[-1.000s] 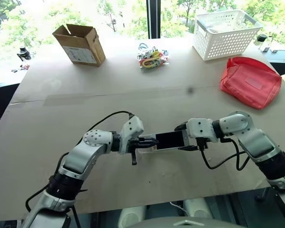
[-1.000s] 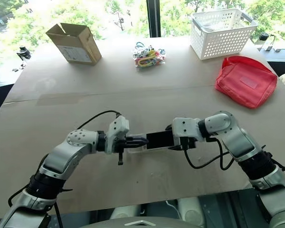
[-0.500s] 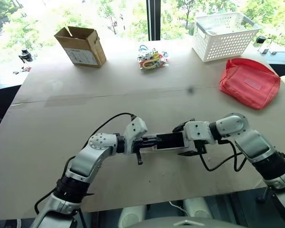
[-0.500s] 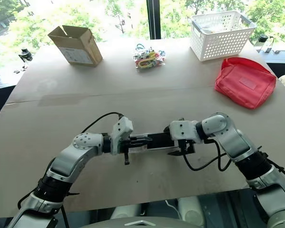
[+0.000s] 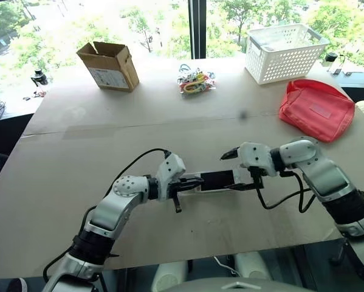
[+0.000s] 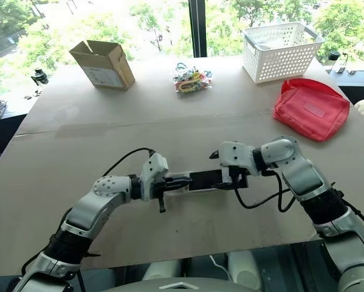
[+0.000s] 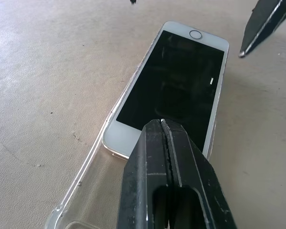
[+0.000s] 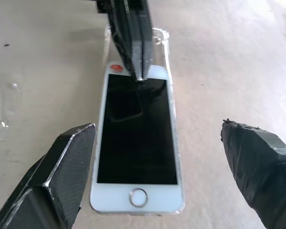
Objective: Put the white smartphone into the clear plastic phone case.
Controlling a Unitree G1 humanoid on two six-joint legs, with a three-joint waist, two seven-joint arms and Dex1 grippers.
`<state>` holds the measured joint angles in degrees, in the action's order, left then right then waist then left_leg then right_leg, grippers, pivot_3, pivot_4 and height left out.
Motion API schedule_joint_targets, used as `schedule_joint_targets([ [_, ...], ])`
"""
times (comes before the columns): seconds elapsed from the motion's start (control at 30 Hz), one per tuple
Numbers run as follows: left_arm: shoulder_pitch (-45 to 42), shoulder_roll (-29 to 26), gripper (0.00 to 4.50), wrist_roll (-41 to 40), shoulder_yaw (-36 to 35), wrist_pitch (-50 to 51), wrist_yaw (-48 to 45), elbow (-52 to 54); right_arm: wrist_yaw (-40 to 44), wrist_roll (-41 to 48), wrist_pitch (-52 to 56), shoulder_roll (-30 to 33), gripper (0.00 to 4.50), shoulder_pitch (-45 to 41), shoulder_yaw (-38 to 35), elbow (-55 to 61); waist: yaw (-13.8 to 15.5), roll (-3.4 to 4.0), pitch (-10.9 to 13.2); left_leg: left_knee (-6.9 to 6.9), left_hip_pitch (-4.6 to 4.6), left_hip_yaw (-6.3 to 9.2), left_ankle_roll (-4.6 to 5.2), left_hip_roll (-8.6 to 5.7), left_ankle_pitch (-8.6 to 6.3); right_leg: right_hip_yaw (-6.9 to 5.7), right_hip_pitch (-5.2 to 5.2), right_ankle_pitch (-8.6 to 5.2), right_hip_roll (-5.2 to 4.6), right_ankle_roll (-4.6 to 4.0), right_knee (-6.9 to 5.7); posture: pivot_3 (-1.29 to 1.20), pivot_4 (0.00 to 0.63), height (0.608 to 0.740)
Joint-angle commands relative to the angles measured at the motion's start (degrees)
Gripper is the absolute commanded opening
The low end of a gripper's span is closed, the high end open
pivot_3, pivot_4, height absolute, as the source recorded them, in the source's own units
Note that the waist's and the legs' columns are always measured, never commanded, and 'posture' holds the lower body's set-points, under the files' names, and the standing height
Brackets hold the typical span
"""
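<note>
Since a second ago the right claw (image 8: 152, 186) has let go of the white smartphone (image 8: 138, 148) and spread wide above its home-button end. The phone lies partway into the clear plastic phone case (image 7: 85, 191) on the near bench (image 5: 60, 170); the left claw (image 7: 165, 143), pressed together, rests on its screen. Seating remains. No writing legible.

Table count, ranged around the white smartphone (image 5: 217, 180)

One white smartphone, lying in one clear plastic phone case (image 7: 80, 191); two grippers, the left gripper (image 5: 197, 181) at one end, the right gripper (image 5: 237, 170) at the other. Well beyond it: one cardboard box (image 5: 109, 65), one bundle of coloured cables (image 5: 195, 78), one white basket (image 5: 285, 52), one red pouch (image 5: 316, 109).
</note>
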<state>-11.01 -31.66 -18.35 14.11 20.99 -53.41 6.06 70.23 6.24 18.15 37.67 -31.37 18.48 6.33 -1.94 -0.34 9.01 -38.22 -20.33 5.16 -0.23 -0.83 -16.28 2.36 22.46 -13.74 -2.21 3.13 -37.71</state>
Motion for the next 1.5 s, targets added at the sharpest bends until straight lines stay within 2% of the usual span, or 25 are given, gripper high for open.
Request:
schedule_joint_targets([
  [0.03, 2.0, -0.8, 0.00, 5.0, 2.9, 3.1, 1.8, -6.2, 0.1, 2.0, 2.5, 3.6, 3.91, 0.2, -4.7, 1.4, 0.1, 0.01, 0.0, 0.00, 0.00, 0.00, 0.00, -0.01, 0.00, 0.00, 0.00, 0.00, 0.00, 0.00, 0.00, 0.00, 0.150, 0.740],
  [0.07, 1.7, -0.9, 0.00, 4.7, 2.6, 3.1, 1.8, -5.4, 0.6, 1.9, 2.6, 4.9, 3.65, 0.7, -4.6, 1.4, 0.1, 0.01, 0.0, 0.00, -0.01, 0.00, 0.00, -0.01, 0.00, 0.00, 0.00, 0.00, 0.00, 0.00, 0.00, 0.00, 0.150, 0.740],
  [0.13, 0.4, -1.3, 0.00, 3.1, 1.3, 4.6, 1.4, -2.1, 1.0, 0.8, 2.2, 7.5, 2.72, 2.4, -4.4, 0.8, 0.2, 0.00, 0.0, 0.00, -0.01, -0.01, 0.00, 0.00, 0.00, -0.01, 0.00, 0.00, 0.00, 0.00, 0.00, 0.00, 0.150, 0.740],
  [0.3, -4.3, -1.8, 0.00, 1.2, 0.2, 7.3, 0.1, 2.9, 0.5, -0.9, 2.3, 9.7, 0.20, 4.0, -3.5, 0.1, 0.0, 0.02, 0.1, -0.03, -0.25, -0.07, 0.00, -0.02, 0.00, -0.02, 0.22, -0.02, 0.03, 0.05, -0.01, 0.00, 0.150, 0.740],
  [0.33, -5.0, -1.9, 0.00, 0.6, -0.2, 8.0, -0.1, 4.0, 0.4, -1.1, 2.3, 9.6, 0.09, 4.0, -3.3, 0.2, -0.1, 0.00, 0.1, -0.04, -0.31, -0.07, 0.00, -0.03, 0.00, -0.03, 0.27, -0.02, 0.05, 0.05, -0.01, 0.00, 0.150, 0.740],
  [0.47, -8.7, -3.1, 0.00, -2.6, -2.4, 12.3, -1.3, 8.9, 0.2, -1.6, 2.9, 8.7, 0.09, 4.5, -2.2, 1.2, -0.3, -0.15, 0.4, -0.03, -0.52, -0.01, 0.00, -0.01, 0.00, 0.00, 0.49, 0.01, 0.07, 0.00, 0.00, 0.00, 0.150, 0.740],
  [0.67, -11.3, -9.1, 0.00, -5.0, -6.4, 16.8, -3.4, 13.4, -0.2, -1.6, 3.5, 7.5, 0.09, 5.0, -0.7, 2.8, -0.3, -0.24, 0.5, -0.06, -1.40, 0.06, -0.04, 0.03, 0.03, 0.00, 1.35, 0.04, 0.06, -0.02, -0.08, 0.00, 0.150, 0.740],
  [0.83, -9.1, -15.7, 0.00, -5.0, -9.3, 18.1, -5.2, 13.9, -0.4, -1.7, 3.8, 7.1, 0.09, 5.2, -0.3, 3.3, -0.3, -0.25, 0.6, -0.05, -1.46, 0.06, -0.04, 0.02, 0.02, -0.01, 1.41, 0.04, 0.04, -0.02, -0.03, 0.00, 0.150, 0.740],
  [1.0, -4.4, -21.8, 0.00, -2.7, -9.5, 16.3, -7.5, 11.5, -0.6, -1.8, 3.9, 7.1, 0.09, 5.1, 0.0, 3.6, -0.2, -0.21, 0.8, -0.05, -1.45, 0.04, -0.03, 0.02, 0.02, -0.02, 1.41, 0.04, 0.04, -0.03, -0.04, 0.00, 0.150, 0.740],
  [1.5, -6.5, -14.6, 0.00, -3.3, -2.1, 19.2, -7.7, 10.6, -0.7, -1.6, 7.7, 7.9, 0.09, 4.8, 0.4, 8.6, 0.1, -0.28, 1.0, -0.09, -1.49, -0.05, -0.03, 0.00, 0.02, -0.07, 1.40, 0.04, 0.04, -0.03, -0.10, 0.00, 0.150, 0.740],
])
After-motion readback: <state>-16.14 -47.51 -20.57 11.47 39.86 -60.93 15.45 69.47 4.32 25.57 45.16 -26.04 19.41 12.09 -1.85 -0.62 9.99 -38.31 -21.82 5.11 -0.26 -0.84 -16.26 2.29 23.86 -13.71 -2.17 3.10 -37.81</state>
